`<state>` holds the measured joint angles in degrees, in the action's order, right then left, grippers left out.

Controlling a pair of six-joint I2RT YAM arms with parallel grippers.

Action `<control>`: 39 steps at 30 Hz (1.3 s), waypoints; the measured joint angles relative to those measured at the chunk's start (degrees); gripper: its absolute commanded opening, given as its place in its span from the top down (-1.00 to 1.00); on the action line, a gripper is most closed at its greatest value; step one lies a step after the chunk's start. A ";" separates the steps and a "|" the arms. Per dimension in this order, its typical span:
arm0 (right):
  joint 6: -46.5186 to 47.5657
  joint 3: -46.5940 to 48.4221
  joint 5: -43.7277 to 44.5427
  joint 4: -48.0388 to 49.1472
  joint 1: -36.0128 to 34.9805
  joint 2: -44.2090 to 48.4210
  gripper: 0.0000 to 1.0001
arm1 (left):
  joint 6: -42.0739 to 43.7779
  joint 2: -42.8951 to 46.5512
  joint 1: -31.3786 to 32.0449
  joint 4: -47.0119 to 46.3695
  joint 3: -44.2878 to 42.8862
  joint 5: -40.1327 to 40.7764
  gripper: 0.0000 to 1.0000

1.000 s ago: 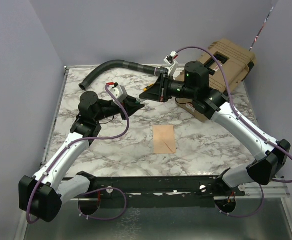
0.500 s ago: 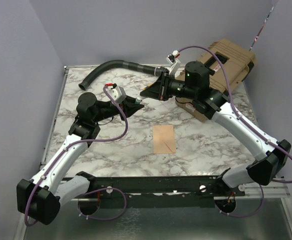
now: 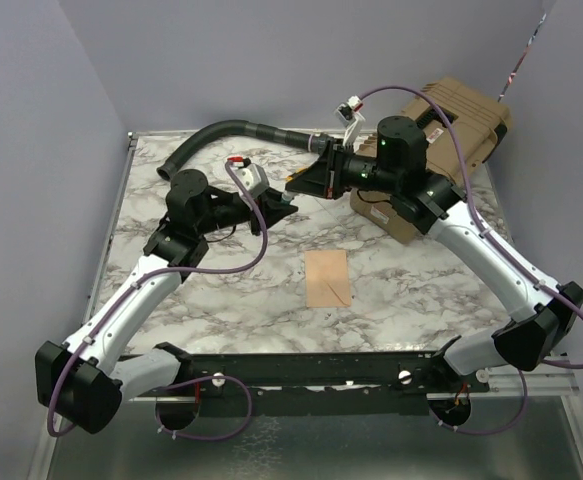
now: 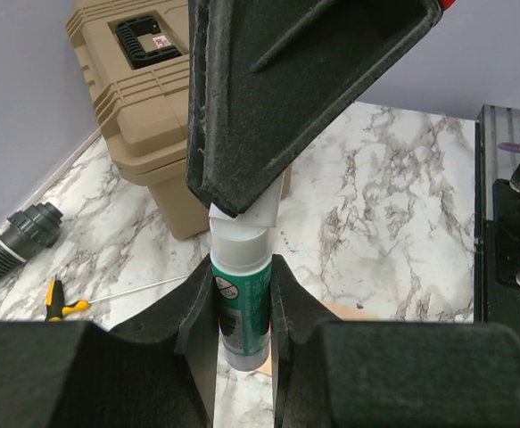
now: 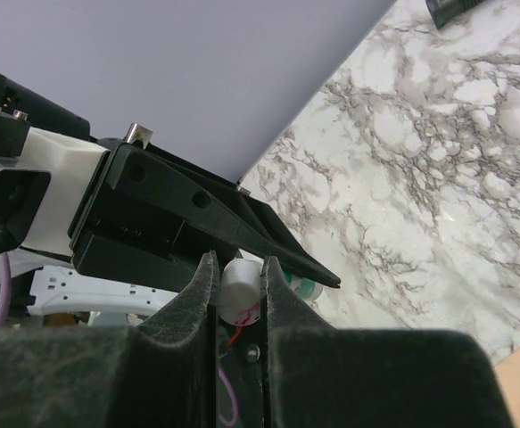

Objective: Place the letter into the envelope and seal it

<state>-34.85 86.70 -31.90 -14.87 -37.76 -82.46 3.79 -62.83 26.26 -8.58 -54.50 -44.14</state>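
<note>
The peach-tan envelope lies flat on the marble table, near the middle front, with its flap down. The letter is out of view. My left gripper is shut on a green glue stick, held up above the table behind the envelope. My right gripper meets it tip to tip and is shut on the stick's white cap, which sits at the stick's end. A corner of the envelope shows under the stick in the left wrist view.
A tan hard case stands at the back right. A black hose curves along the back edge. A small yellow-handled screwdriver lies near the hose. A black rail runs along the table's front.
My left gripper has moved right and back with the glue stick, staying tip to tip with the right gripper. The right gripper has shifted slightly back. The envelope has not moved.
</note>
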 measured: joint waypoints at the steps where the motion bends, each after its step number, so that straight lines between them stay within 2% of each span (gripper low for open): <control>1: 0.81 0.59 0.24 -1.11 0.09 -0.02 0.98 | 0.79 -0.50 0.37 1.11 -0.81 0.24 1.00; 12: 9.75 7.87 4.52 -15.30 -0.07 -2.71 0.98 | 10.19 -3.85 2.99 11.32 -5.64 3.65 1.00; 25: 12.79 9.09 9.03 -20.26 -0.07 -5.84 0.98 | 15.63 -9.49 4.22 20.68 -10.29 6.73 1.00; 39: 13.68 13.03 9.86 -25.49 -0.15 -9.75 0.98 | 20.92 -11.67 4.59 25.44 -13.35 8.07 1.00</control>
<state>-21.17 99.72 -22.04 -40.36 -37.91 -92.20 24.71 -74.50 30.85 16.86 -67.85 -36.07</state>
